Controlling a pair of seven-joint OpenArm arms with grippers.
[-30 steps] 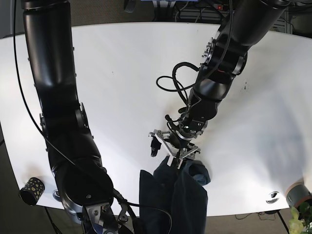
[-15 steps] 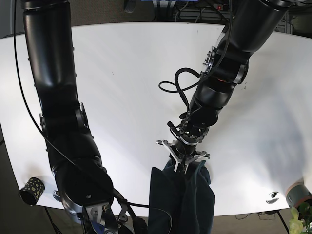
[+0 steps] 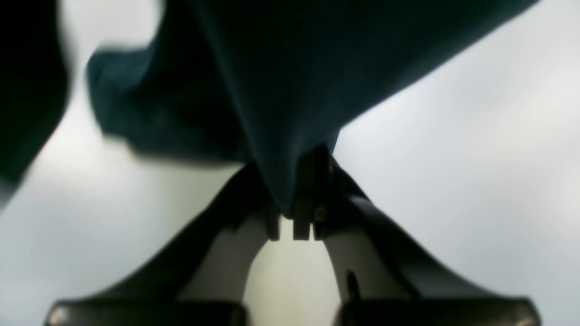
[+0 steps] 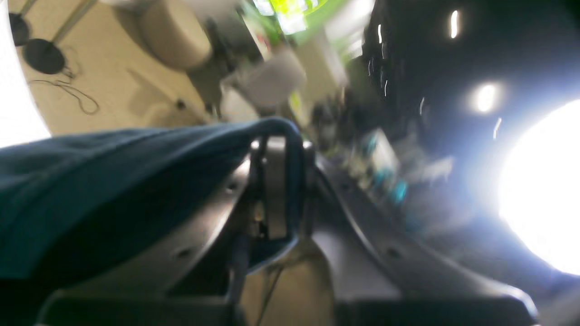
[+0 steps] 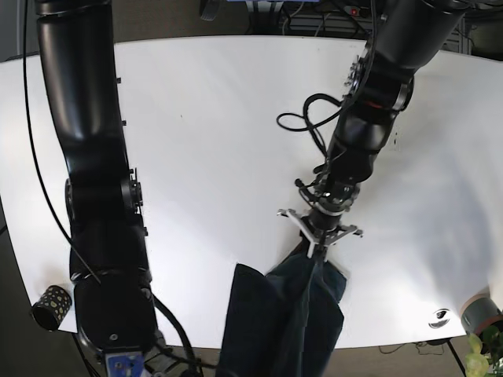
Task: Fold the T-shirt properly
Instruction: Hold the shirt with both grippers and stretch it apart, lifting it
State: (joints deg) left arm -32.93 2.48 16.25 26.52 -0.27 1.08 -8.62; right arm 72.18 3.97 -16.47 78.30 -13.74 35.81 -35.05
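- T-shirt (image 5: 283, 314) was dark teal, bunched, hanging over the near edge of the white counter (image 5: 196, 141); only its upper part lay on the surface, the rest led up to the right hand.
- Left hand (image 5: 318, 239) was clenched on a pinch of fabric at the top of the bunch. Left wrist view confirmed it: cloth (image 3: 281, 113) pulled to a point between the closed fingertips (image 3: 303, 222).
- Right hand (image 4: 276, 190) was grasping another part of the shirt (image 4: 113, 181); fabric looped over and around a finger (image 4: 274, 190). It sat well above the counter, pointed out at the room.
- Handling, my read: light, limp, zero stiffness. It'll sag and drag from any single pinch, and friction on the counter will wrinkle it. Best grips look like two spread points on one edge, shoulders or hem corners, kept taut. Which part of the shirt each hand had, I couldn't tell.
- View differences: base view gave the overall layout and left-arm pose but hid the right hand's grip entirely. Only the right wrist view showed that grip. Left wrist view showed the pinch, but blurred; no seam or collar readable.
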